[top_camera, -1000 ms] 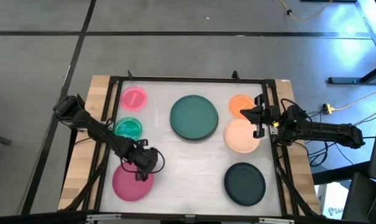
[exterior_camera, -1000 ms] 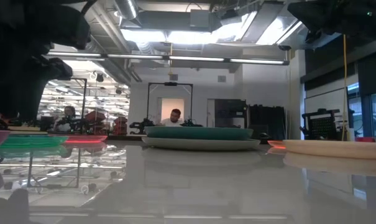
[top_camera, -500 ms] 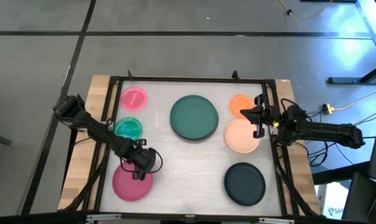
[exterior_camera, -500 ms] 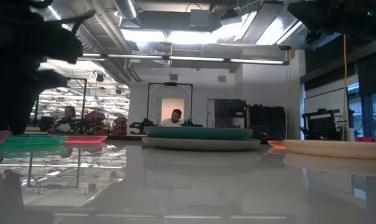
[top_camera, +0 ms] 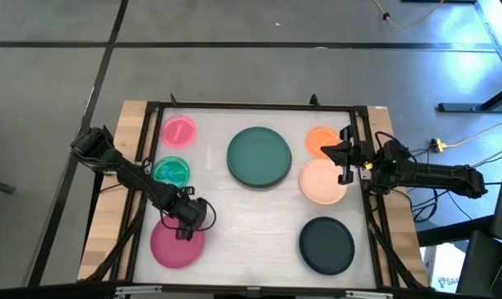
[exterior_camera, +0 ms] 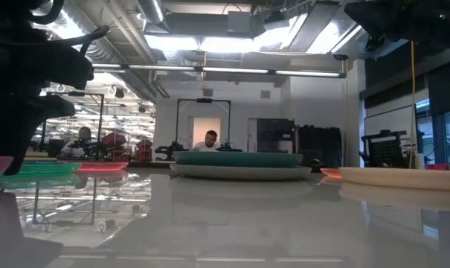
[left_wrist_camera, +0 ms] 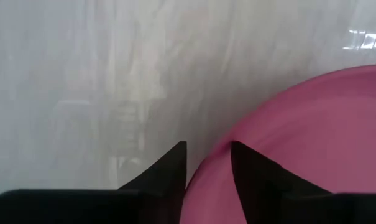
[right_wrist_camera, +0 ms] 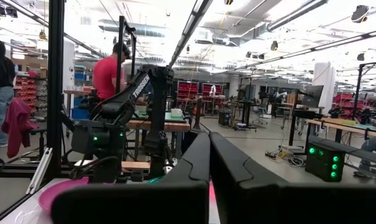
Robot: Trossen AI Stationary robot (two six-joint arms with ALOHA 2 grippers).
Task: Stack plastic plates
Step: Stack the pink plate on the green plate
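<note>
The magenta plate [top_camera: 173, 247] lies flat near the table's near-left corner. My left gripper [top_camera: 183, 228] is open at that plate's far-right rim, which runs between the two fingers [left_wrist_camera: 207, 145]. The dark teal plate [top_camera: 259, 156] sits mid-table on a grey plate [exterior_camera: 239, 172]. Pink [top_camera: 178, 131] and translucent green [top_camera: 171, 171] plates lie on the left. Orange [top_camera: 319, 139], peach [top_camera: 321, 183] and black [top_camera: 326, 245] plates lie on the right. My right gripper [top_camera: 343, 158] is shut and hovers at the right edge beside the peach plate. My left gripper comes from above, pointing down, astride the magenta plate's far-right rim [left_wrist_camera: 206, 165]. One finger [left_wrist_camera: 166, 171] is outside the rim and the other [left_wrist_camera: 253, 174] is over the plate's inside. I cannot tell whether either finger touches the rim.
A dark frame [top_camera: 251, 106] runs around the white table top. There is bare surface between the magenta and black plates [top_camera: 251, 232]. Beyond the table the room holds benches, other arms and people [right_wrist_camera: 110, 74].
My left gripper has shifted a little toward the table's left edge, settling over the magenta plate's rim. The right arm and the other plates have kept still.
</note>
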